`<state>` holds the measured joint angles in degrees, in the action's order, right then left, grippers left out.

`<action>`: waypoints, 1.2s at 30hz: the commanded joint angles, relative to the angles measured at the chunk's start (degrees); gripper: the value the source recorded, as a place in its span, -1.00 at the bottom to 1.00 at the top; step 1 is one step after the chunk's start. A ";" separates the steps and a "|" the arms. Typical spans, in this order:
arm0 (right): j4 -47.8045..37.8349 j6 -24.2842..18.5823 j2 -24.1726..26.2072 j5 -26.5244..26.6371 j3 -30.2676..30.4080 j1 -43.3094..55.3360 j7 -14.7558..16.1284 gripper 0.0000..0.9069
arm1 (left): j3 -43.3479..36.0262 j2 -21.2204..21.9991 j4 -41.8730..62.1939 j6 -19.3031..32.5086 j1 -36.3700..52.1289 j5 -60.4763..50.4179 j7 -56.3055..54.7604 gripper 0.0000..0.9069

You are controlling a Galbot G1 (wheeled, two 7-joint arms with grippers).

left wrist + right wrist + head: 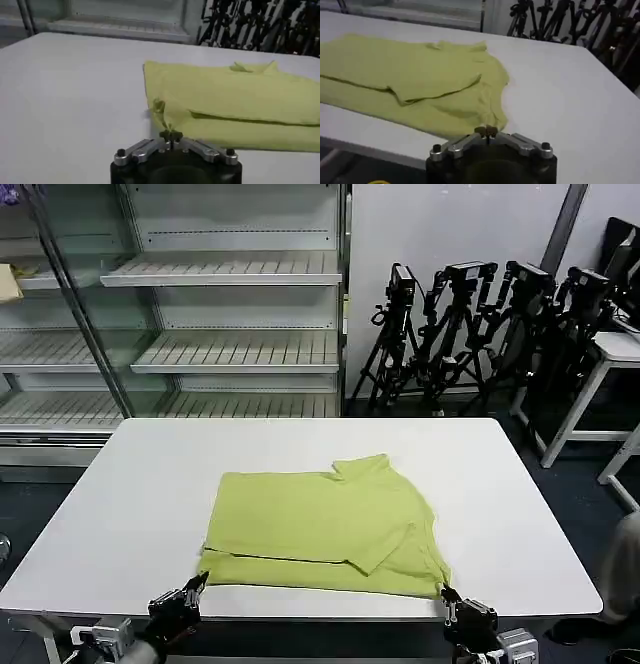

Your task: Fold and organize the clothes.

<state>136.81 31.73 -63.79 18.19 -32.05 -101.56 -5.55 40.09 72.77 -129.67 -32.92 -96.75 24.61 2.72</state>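
Both grippers pinch T-shirt (325, 524) corners on white table (120, 514).

Behind your white table (130, 484) you have bare metal shelves (220, 269); camera tripods (470, 324) cluster past its far right corner.

folded T-shirt (325, 524), table (130, 504), hands at corners

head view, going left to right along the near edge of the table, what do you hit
Left end effector pinching the shirt's near-left corner → plain lime yellow-green short-sleeved T-shirt, partly folded on the white rectangular table → right end effector at the shirt's near-right corner.
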 commanded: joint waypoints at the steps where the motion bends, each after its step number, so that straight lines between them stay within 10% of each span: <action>1: 2.37 -0.22 -0.06 -1.21 -0.70 -2.01 0.82 1.00 | 2.38 -0.16 -3.38 0.00 -1.55 0.32 -0.11 1.00; 11: -0.05 1.45 1.35 6.39 4.90 18.47 -6.07 1.00 | -0.22 -7.76 -1.74 -0.13 10.76 7.00 -2.13 1.00; 23: -32.79 1.51 -5.27 11.62 22.55 57.57 -19.18 1.00 | -12.27 -12.26 25.18 -0.10 36.60 7.19 -3.29 1.00; 36: -52.73 1.57 -11.17 17.34 28.97 71.93 -21.87 1.00 | -20.13 -14.30 42.72 -0.14 51.12 9.25 -0.56 1.00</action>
<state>96.64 33.23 -72.51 32.77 -7.27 -40.79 -24.63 24.98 59.87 -99.93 -33.02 -56.53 32.71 1.30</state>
